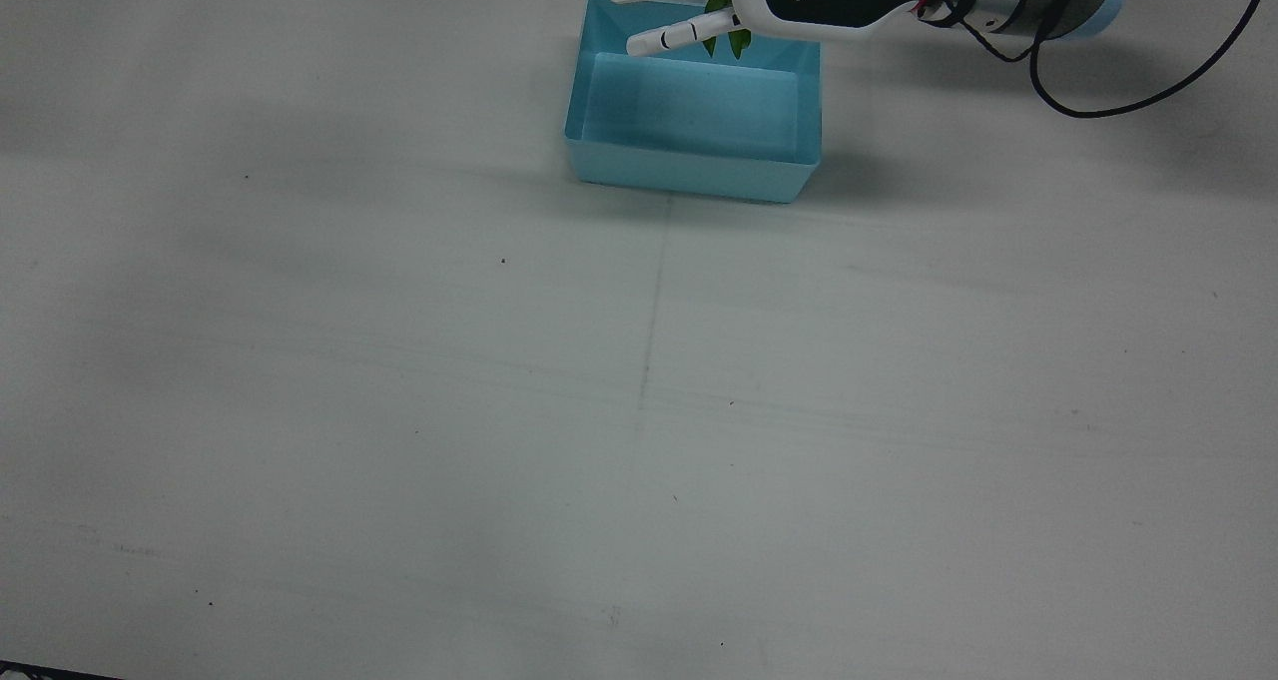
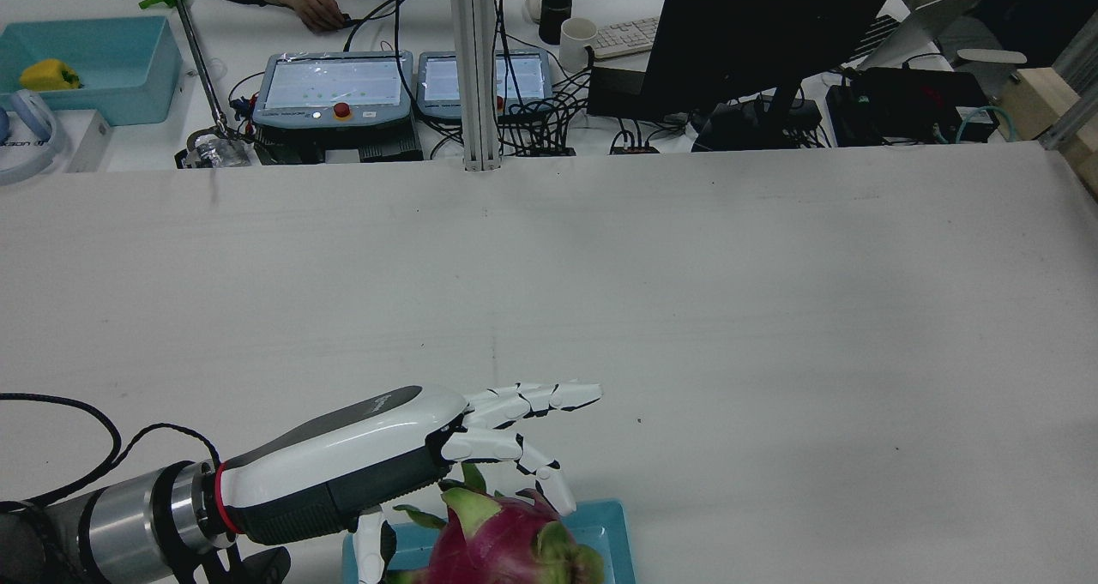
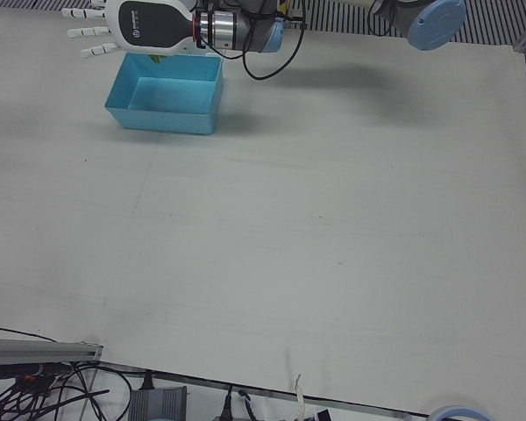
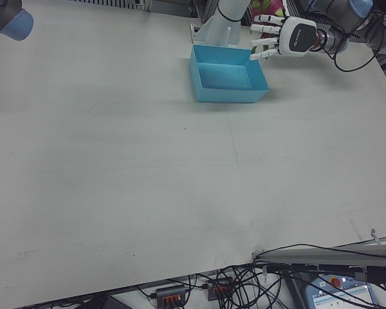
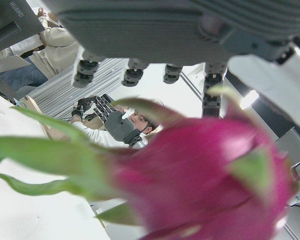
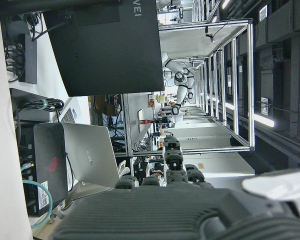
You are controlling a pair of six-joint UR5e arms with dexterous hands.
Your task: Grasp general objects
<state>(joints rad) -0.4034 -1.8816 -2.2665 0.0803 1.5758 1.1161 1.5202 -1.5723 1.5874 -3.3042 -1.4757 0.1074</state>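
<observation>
Left hand (image 2: 480, 447) open, fingers spread, holding the dragon fruit (image 2: 506, 541) above the robot-side end of the bin (image 1: 689, 111) on the bench (image 1: 639, 410). Right hand: open and empty. Advice: lower squarely. Scales point upward; long axis unclear.

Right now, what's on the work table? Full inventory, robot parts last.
bin: one, light blue, open-topped, at the table's robot-side edge, near the middle.
dragon fruit: one, magenta with green scales, in the left hand, above the bin's robot-side rim.
table: one, white, otherwise bare in these views.
left hand: one, white and black, fingers extended, over the bin's robot-side edge.
right hand: only its own camera shows part of it; open and empty.
</observation>
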